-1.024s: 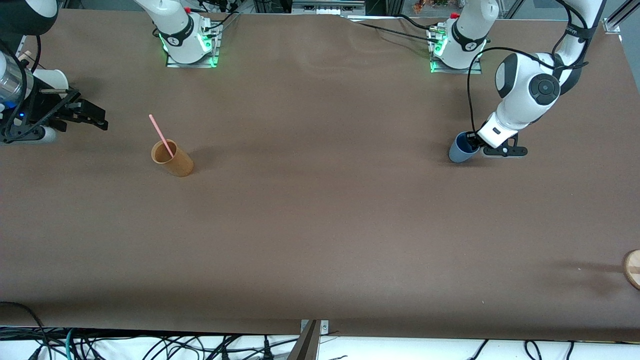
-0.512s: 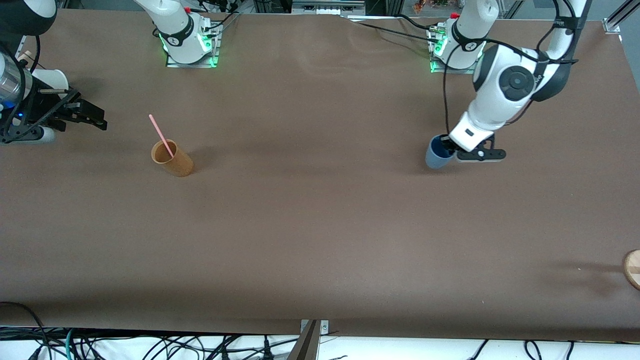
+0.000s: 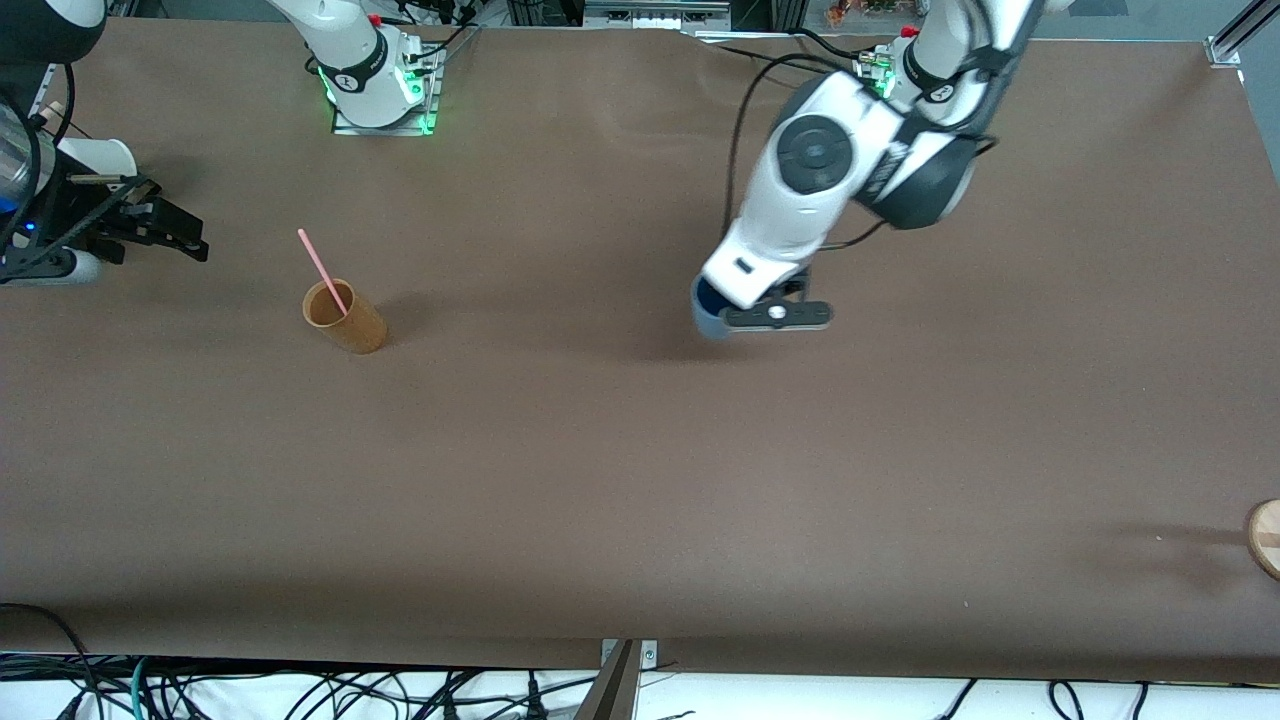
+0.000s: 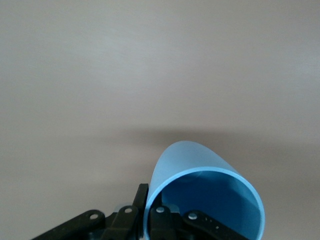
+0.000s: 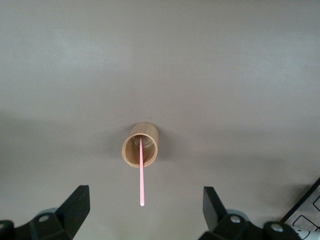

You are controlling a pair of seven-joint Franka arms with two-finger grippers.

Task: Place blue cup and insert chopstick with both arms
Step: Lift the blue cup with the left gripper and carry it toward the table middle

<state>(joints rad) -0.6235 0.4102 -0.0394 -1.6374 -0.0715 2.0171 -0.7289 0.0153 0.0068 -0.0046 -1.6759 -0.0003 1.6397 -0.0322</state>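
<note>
The blue cup (image 3: 708, 320) hangs tilted in my left gripper (image 3: 716, 306) over the middle of the table. In the left wrist view the gripper (image 4: 149, 210) is shut on the cup's (image 4: 200, 195) rim, one finger inside and one outside. The pink chopstick (image 3: 322, 258) stands leaning in the tan cup (image 3: 345, 318) toward the right arm's end of the table. My right gripper (image 3: 190, 240) is open and empty, off to the side of the tan cup. In the right wrist view (image 5: 145, 197) it faces the tan cup (image 5: 145, 131) and chopstick (image 5: 141, 175).
A white paper cup (image 3: 100, 155) stands at the right arm's end of the table, by the right wrist. A round wooden thing (image 3: 1265, 537) lies at the table edge at the left arm's end. Cables hang below the table's front edge.
My left arm has carried the blue cup from the left arm's end toward the middle of the table. The right gripper, tan cup and chopstick have barely moved.
</note>
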